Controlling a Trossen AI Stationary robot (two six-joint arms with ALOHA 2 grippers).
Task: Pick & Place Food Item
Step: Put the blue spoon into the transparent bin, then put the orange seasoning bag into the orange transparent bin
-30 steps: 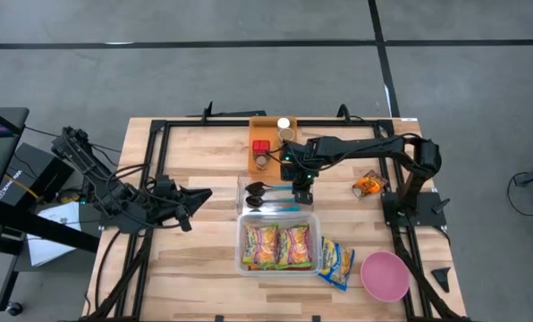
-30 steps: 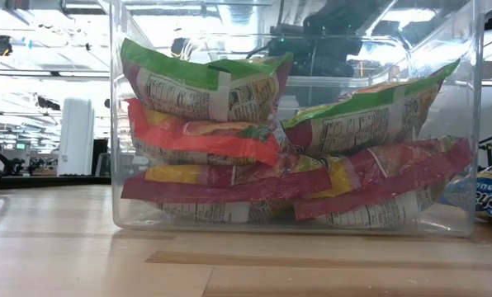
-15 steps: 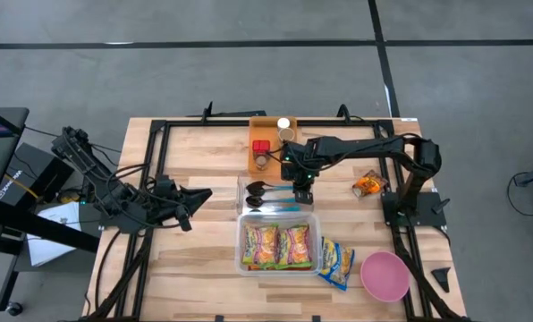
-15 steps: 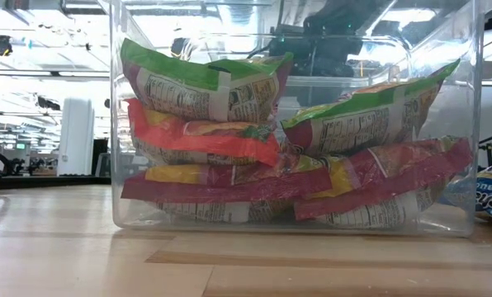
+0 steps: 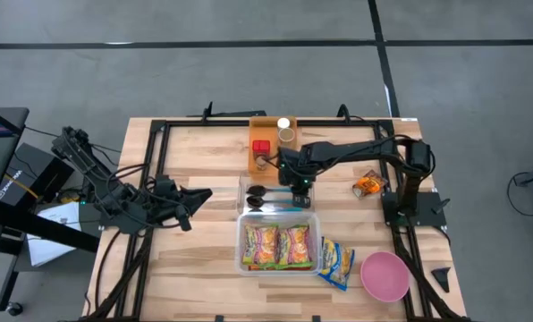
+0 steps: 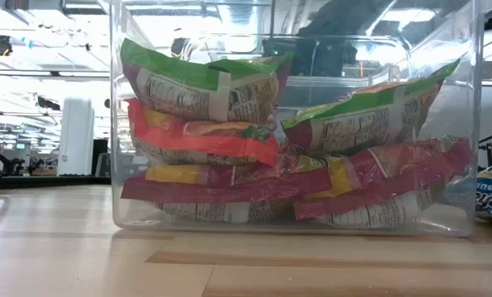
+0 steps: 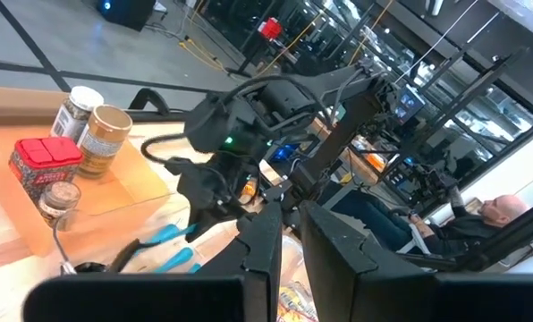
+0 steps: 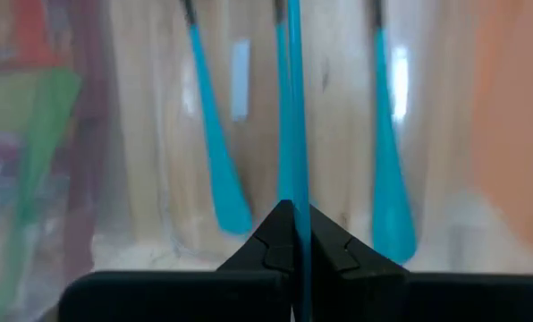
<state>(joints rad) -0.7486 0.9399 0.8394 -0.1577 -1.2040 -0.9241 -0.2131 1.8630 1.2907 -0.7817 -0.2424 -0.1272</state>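
1. While the left arm waits at the table's left side, its left gripper (image 5: 201, 193) hangs there with the fingers (image 7: 265, 240) nearly together, only a narrow gap between them and nothing held.
2. Reaching in from the right, the right gripper (image 5: 300, 190) hangs over the small clear tray (image 5: 245, 184) that lies behind the big clear bin (image 5: 241, 240).
3. Its fingers (image 8: 271, 243) are pinched tight on the thin blue handle (image 8: 294, 134) of one utensil; three more blue-handled utensils (image 8: 215, 152) lie beneath it and on either side of it in the tray.
4. Dark spoon heads (image 5: 256, 190) show at the tray's left end in the high view.
5. Inside the clear bin, snack packets (image 6: 205, 82) in green, red and yellow lie stacked in two piles, one pile higher than the other.
6. Just right of the bin, a blue and yellow packet (image 5: 336, 262) lies flat on the table, and a pink bowl (image 5: 384, 275) stands beside it near the front right corner.
7. An orange snack bag (image 5: 368, 184) lies near the base of the right arm.
8. At the back of the table a wooden tray (image 5: 256, 130) holds a red box (image 5: 261, 148) and small jars (image 5: 286, 134).
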